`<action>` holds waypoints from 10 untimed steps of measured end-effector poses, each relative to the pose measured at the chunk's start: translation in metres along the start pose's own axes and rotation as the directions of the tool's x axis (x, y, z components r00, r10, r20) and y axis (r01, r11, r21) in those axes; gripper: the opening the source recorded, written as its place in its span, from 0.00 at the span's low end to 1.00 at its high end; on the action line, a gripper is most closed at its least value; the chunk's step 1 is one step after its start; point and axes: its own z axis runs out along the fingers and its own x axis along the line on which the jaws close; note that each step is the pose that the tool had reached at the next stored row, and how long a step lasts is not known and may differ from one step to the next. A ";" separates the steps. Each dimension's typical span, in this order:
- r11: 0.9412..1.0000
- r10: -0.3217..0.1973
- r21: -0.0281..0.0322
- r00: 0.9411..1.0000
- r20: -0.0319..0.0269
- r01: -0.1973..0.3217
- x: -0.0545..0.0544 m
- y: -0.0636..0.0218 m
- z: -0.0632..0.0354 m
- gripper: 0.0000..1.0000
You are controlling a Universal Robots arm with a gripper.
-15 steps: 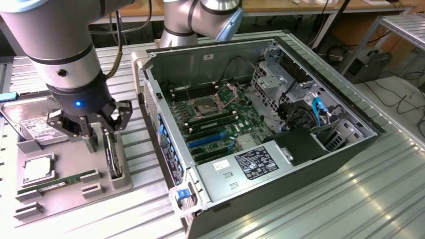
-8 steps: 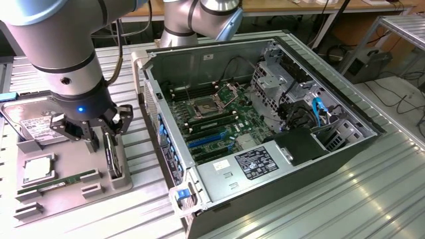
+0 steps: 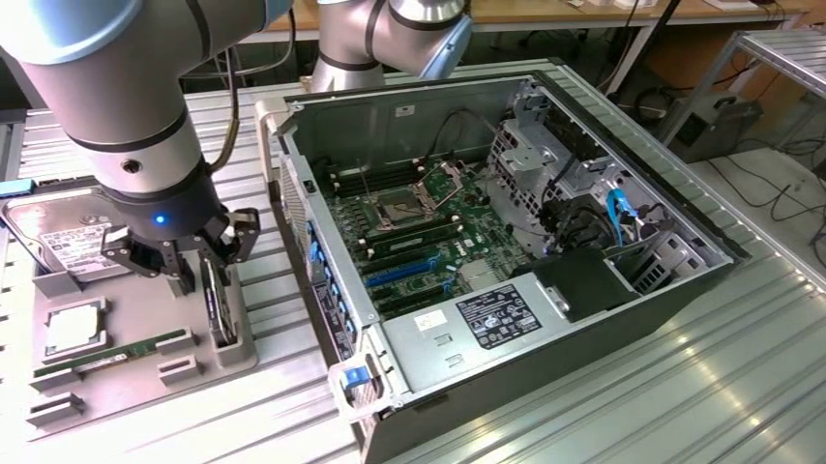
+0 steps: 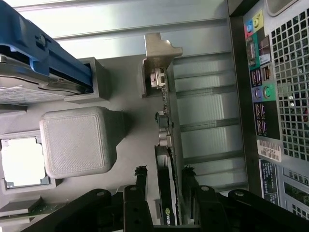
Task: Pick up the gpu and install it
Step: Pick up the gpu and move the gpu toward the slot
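End effector [image 3: 181, 263] partly open, its black fingers [image 4: 140, 186] straddling the gpu [image 4: 167, 205], apparently without touching it. The thin black card stands on edge in a grey moulded tray [image 3: 142, 377] on the ribbed metal bench [image 3: 645, 387]. The wrist view adds its silver bracket [image 4: 156, 78] and the case's [image 4: 289, 96] perforated rear.

Silver-grey arm [image 3: 110, 97] near upright, wrist [image 3: 158, 208] straight down — pincer [image 3: 197, 275] low, fingers [image 4: 140, 181] partly open.

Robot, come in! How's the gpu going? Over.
Open gripper, fingers either side of gpu. It sits on edge in gray holder. Nothing in the way.
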 end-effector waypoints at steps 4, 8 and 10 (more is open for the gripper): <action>1.000 0.000 0.000 1.000 0.000 0.000 0.000 0.0000 0.0014 0.42; 1.000 0.000 0.000 1.000 0.000 0.000 0.000 0.0000 0.0025 0.42; 1.000 0.000 0.000 1.000 0.000 0.000 0.000 -0.0001 0.0028 0.42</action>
